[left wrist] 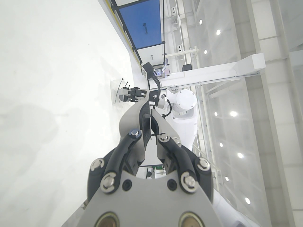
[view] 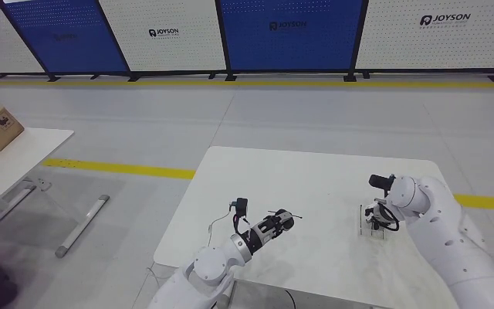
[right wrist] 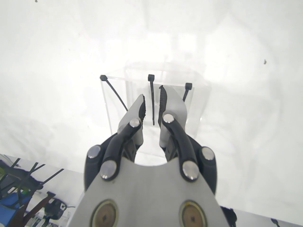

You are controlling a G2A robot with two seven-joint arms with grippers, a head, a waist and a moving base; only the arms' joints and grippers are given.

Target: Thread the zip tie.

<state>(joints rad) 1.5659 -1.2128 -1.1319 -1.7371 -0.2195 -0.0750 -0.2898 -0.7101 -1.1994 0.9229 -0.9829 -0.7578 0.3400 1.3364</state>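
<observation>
We've got the right tool spread open around the middle zip tie, which lies across the clear holder at the desk's 3 o'clock side. The left tool looks pinched on a spare zip tie, 9 o'clock from there.
</observation>
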